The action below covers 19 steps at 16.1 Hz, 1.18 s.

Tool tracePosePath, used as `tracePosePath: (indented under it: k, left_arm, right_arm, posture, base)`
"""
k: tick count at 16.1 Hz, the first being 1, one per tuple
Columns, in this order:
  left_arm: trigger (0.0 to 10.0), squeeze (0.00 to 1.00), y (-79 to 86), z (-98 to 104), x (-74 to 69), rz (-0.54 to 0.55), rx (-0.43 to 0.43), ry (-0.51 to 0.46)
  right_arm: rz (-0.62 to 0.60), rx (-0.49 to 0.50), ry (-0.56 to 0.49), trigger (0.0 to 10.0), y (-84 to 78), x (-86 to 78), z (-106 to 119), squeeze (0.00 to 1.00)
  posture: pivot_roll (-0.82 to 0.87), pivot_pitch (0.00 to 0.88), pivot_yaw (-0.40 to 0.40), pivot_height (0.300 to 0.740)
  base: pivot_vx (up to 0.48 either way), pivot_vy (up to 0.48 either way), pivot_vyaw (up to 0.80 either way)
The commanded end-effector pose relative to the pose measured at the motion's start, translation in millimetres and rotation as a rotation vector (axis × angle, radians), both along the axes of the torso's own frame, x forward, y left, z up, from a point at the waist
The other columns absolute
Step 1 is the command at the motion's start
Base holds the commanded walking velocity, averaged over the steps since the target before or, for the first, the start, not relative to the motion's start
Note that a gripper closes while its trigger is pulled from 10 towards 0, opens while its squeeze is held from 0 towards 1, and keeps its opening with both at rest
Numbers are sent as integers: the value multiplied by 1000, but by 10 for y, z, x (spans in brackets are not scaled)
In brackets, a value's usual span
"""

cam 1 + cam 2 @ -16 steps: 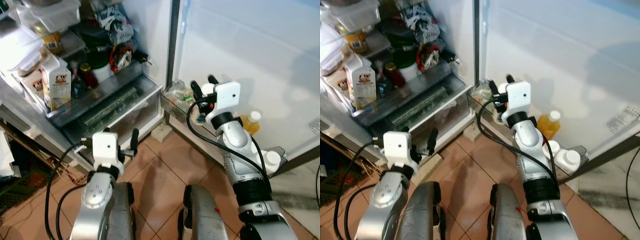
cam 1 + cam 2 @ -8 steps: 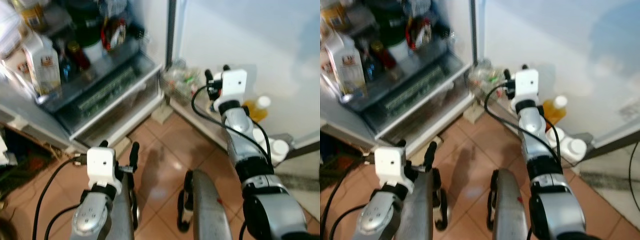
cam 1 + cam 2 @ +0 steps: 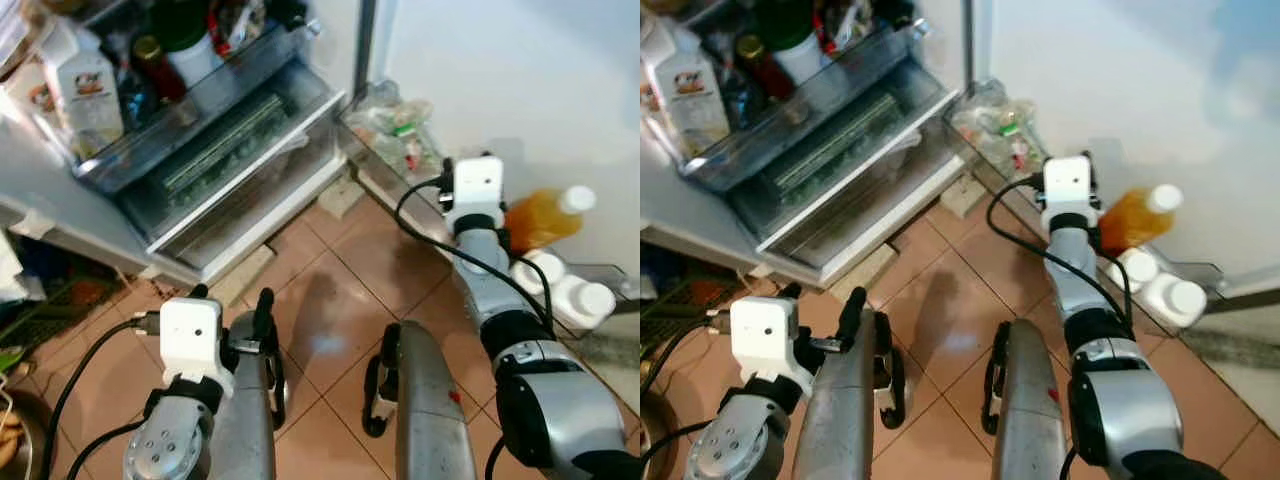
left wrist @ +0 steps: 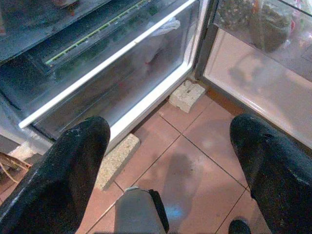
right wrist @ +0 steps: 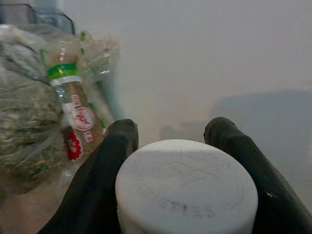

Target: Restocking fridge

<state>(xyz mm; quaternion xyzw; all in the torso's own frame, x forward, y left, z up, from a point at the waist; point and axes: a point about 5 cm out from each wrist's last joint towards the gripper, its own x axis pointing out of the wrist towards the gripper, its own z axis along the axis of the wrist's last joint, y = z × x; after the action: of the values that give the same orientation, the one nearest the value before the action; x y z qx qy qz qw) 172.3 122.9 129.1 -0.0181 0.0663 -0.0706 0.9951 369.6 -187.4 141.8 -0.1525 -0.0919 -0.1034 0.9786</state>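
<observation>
My right gripper (image 5: 173, 130) is shut on a white bottle with a round white cap (image 5: 186, 184), one black finger (image 5: 106, 161) on each side of it. In the left eye view the right wrist (image 3: 478, 184) reaches to the open fridge door's bottom shelf (image 3: 610, 275), just left of an orange juice bottle (image 3: 538, 214) and two white-capped bottles (image 3: 584, 299). My left gripper (image 4: 170, 146) hangs open and holds nothing, low over the tiled floor in front of the fridge's crisper drawer (image 3: 232, 152).
The fridge shelf above the drawer holds a milk carton (image 3: 84, 84), a gold-lidded red jar (image 3: 150, 58) and a white tub (image 3: 188, 55). Bagged greens (image 3: 395, 130) fill the door shelf's left end. Two stone blocks (image 3: 344, 196) lie on the floor by the fridge base.
The camera has tilted down and shifted. My right gripper, still holding the white bottle, has gone lower and further out to the door shelf beside the orange bottle. The left gripper stays open.
</observation>
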Motion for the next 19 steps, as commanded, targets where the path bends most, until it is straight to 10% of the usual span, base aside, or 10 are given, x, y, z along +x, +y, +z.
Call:
tracePosePath:
  k: [1, 3, 4, 13, 19]
  left_arm:
    - [10000, 0, 24, -13, -36, 0, 12, 27]
    - [10000, 0, 22, -15, -21, -4, 13, 30]
    - [10000, 0, 24, -24, 17, -13, 19, 28]
    - [10000, 0, 19, 7, 316, -63, 45, -31]
    - [10000, 0, -23, 61, 546, -104, 62, -100]
  right_arm:
    - [-78, 9, 99, 10000, -134, -101, -265, 0]
    - [-115, 25, 96, 10000, -177, -105, -270, 0]
    - [-148, 27, 87, 10000, -224, -102, -248, 1000]
    - [-314, 50, 53, 10000, -532, -159, -182, 1000]
    - [-209, 21, -129, 10000, -550, -179, 125, 1000]
  posture:
    - [258, 454, 59, 623]
    - [253, 444, 62, 623]
    - [249, 434, 64, 623]
    - [208, 357, 93, 623]
    - [164, 268, 107, 623]
  base:
    - [0, 0, 0]
    - [0, 0, 0]
    - [0, 0, 0]
    - [0, 0, 0]
    - [0, 0, 0]
